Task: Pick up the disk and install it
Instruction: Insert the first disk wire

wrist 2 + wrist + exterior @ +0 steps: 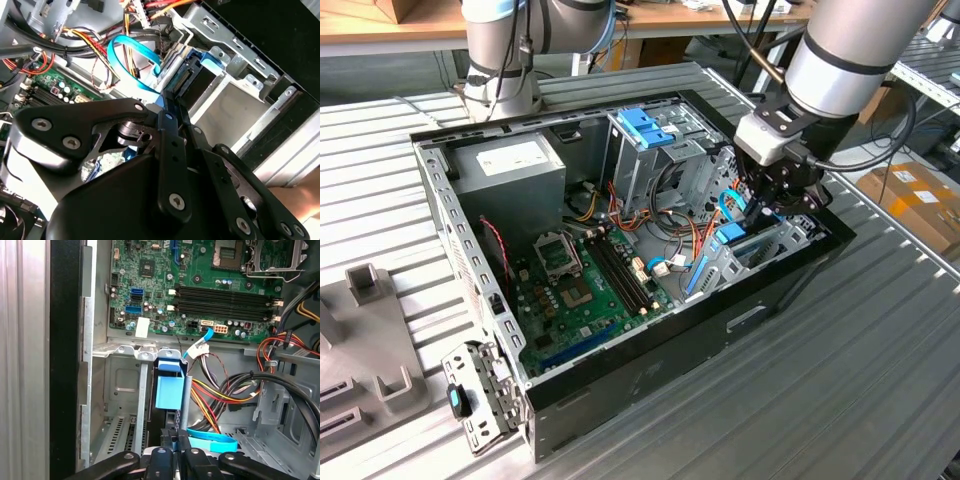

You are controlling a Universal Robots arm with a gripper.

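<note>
The gripper [175,441] is pinched nearly closed on the end of the disk [170,390] — a flat dark slab edged in smooth light-blue plastic. The disk stands on edge in the stamped silver bay [120,375] of the black case [650,380], beside the green motherboard [200,290].

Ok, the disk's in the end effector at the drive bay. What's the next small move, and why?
Probably a slow push of the disk straight deeper into the metal drive bay. The end effector grips it, it already sits between the bay's walls, and a blue cable lies close beside.
</note>
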